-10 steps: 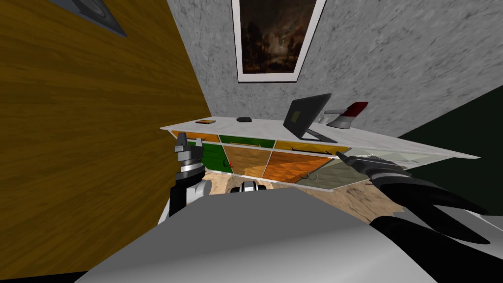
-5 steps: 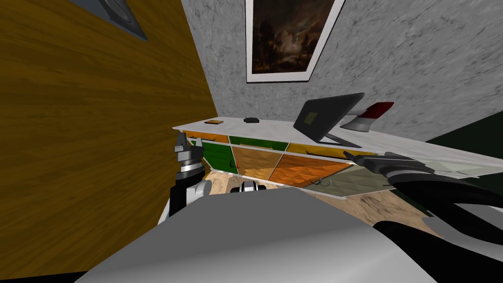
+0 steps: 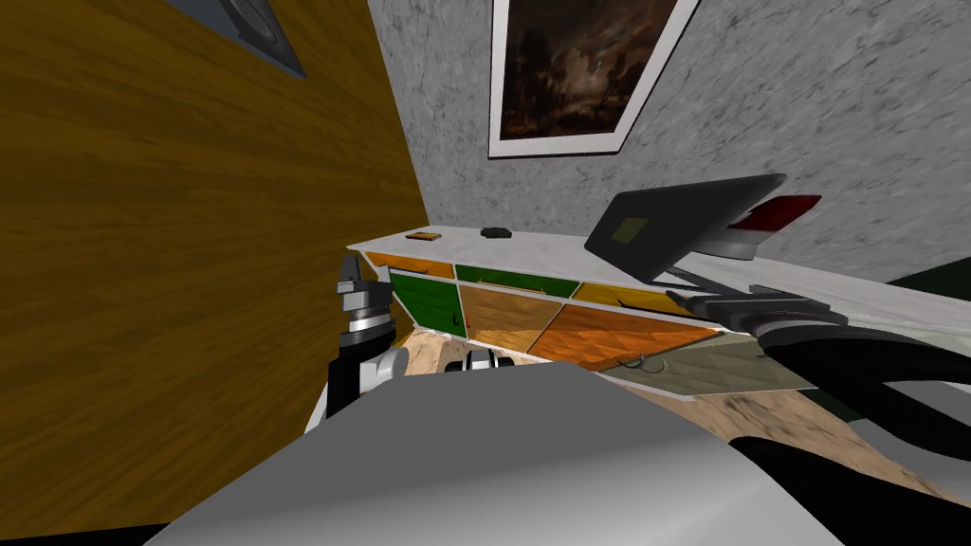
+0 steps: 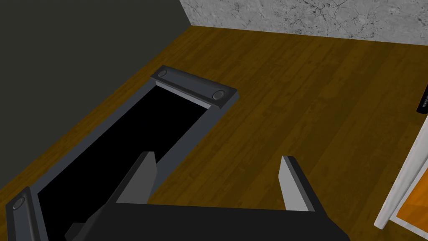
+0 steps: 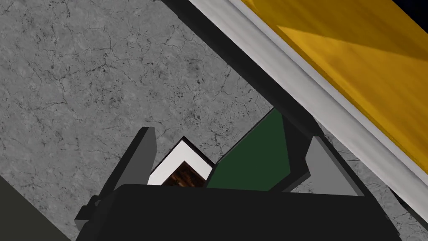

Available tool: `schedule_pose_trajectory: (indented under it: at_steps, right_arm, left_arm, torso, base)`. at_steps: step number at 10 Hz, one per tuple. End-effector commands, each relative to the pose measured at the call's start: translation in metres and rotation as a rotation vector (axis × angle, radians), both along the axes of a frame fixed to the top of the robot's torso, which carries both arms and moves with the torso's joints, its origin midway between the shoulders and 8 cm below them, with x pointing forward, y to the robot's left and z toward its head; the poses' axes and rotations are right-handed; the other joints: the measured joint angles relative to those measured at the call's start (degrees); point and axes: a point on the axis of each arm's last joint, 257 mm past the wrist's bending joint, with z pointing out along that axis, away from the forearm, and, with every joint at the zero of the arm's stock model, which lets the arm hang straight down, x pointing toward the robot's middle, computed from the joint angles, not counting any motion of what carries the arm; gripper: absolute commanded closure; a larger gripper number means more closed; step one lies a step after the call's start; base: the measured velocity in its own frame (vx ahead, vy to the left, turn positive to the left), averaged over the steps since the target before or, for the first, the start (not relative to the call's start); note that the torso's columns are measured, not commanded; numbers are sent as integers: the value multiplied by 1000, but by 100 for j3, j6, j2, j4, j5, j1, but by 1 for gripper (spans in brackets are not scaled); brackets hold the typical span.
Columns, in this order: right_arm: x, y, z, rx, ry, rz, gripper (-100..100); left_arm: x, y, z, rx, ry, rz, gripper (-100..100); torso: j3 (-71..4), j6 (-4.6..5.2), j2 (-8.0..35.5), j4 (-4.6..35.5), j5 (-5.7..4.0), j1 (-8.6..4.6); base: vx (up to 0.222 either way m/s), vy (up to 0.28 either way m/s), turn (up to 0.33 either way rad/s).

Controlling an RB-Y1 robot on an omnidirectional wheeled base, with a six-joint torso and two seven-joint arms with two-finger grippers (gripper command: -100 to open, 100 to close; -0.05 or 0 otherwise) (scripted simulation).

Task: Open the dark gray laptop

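The dark grey laptop (image 3: 678, 227) sits on the white tabletop (image 3: 559, 248), lid partly raised. The right pincer (image 3: 687, 301), blades spread, hovers just beside its base. I'd catch the lid's free edge and swing it back, without shoving the base. Left pincer (image 3: 365, 275), spread, idles well apart.

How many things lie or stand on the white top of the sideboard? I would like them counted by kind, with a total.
Dark gray laptop, open: 1
Small flat orange thing: 1
Small black thing: 1
Red and grey thing behind the laptop: 1
Total: 4
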Motion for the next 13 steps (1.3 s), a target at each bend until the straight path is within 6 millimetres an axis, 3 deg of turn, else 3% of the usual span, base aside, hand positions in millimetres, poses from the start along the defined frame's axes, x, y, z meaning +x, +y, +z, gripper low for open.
schedule_pose_trajectory:
  at_steps: [1,5,6,13]
  right_arm:
    - [8,2,4,-55,60,17,-100]
    - [13,5,4,-75,90,31,-100]
    - [13,5,4,-75,90,31,100]
    - [38,47,15,139,6,80,100]
  left_arm:
    - [0,0,0,0,0,0,0]
    - [0,0,0,0,0,0,0]
    - [0,0,0,0,0,0,0]
    - [0,0,0,0,0,0,0]
  torso:
    - [1,0,2,0,-1,-7]
    - [8,2,13,4,-11,-34]
    - [11,1,17,6,-11,-34]
    - [0,-1,0,0,-3,-7]
  base:
    - [47,116,58]
    - [38,54,25]
    - [0,0,0]
    - [-3,-56,-54]
